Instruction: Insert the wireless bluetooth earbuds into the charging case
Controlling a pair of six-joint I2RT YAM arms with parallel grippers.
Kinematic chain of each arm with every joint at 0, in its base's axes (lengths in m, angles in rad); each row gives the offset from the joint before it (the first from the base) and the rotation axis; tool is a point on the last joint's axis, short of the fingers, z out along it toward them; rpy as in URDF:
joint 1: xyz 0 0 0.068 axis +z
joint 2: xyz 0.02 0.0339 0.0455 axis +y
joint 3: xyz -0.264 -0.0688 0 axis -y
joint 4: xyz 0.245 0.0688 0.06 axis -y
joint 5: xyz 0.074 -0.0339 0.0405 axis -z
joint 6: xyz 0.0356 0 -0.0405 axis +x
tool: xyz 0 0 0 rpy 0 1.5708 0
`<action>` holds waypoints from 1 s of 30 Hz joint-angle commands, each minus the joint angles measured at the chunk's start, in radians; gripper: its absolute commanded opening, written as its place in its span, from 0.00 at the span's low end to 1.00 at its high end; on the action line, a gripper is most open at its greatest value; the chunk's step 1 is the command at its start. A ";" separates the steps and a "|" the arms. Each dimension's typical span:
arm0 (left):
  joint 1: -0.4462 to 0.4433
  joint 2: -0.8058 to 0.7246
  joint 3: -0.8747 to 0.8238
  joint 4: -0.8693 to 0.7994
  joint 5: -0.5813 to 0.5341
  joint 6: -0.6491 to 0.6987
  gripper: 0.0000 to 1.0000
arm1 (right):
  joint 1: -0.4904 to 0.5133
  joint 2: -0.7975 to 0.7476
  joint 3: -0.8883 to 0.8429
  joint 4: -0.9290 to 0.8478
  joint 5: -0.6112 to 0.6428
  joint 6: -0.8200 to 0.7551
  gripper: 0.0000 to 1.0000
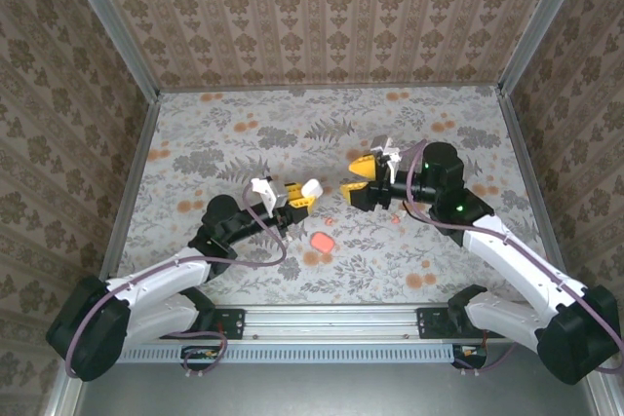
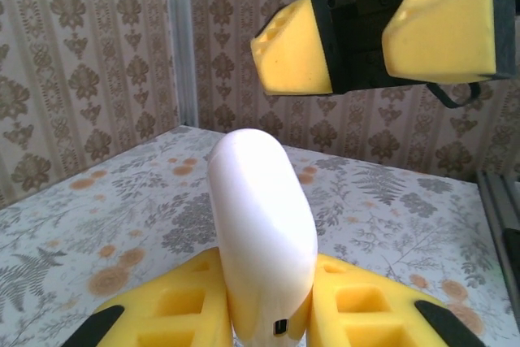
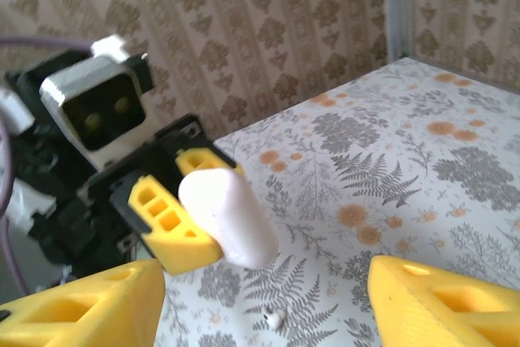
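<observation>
Jaws of the left gripper (image 1: 300, 195) clamp a white case (image 2: 260, 225) by its lower end, held above the table (image 1: 244, 124). Right gripper (image 1: 357, 178) faces it nearby, spread wide, empty.

Both arms are wearing white shells with black joints. The left arm (image 1: 161, 284) is carrying a thin purple cable (image 3: 24, 41). The right arm (image 1: 517, 260) is glowing with a tiny green light (image 1: 458, 208). The left gripper (image 1: 300, 194) and right gripper (image 1: 357, 178) are showing chunky yellow fingers (image 2: 296, 46) with square holes.

Yellow fingers (image 2: 292, 46), white case (image 2: 262, 241), pinkish-red case (image 1: 323, 242), grey-orange floral table (image 1: 292, 124), beige damask walls (image 1: 322, 7)
</observation>
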 commanded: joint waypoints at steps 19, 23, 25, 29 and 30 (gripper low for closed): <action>0.011 -0.007 0.078 -0.010 0.268 0.001 0.22 | -0.011 0.146 0.242 -0.566 -0.227 -0.766 0.60; 0.008 0.001 0.086 0.000 0.288 -0.010 0.22 | 0.010 0.189 0.269 -0.570 -0.251 -0.786 0.59; 0.006 0.003 0.089 0.004 0.289 -0.010 0.22 | 0.024 0.211 0.288 -0.588 -0.252 -0.802 0.59; 0.003 0.007 0.095 0.008 0.293 -0.008 0.22 | 0.047 0.253 0.321 -0.616 -0.267 -0.826 0.57; 0.003 0.007 0.095 0.010 0.293 -0.009 0.22 | 0.051 0.261 0.327 -0.617 -0.272 -0.829 0.56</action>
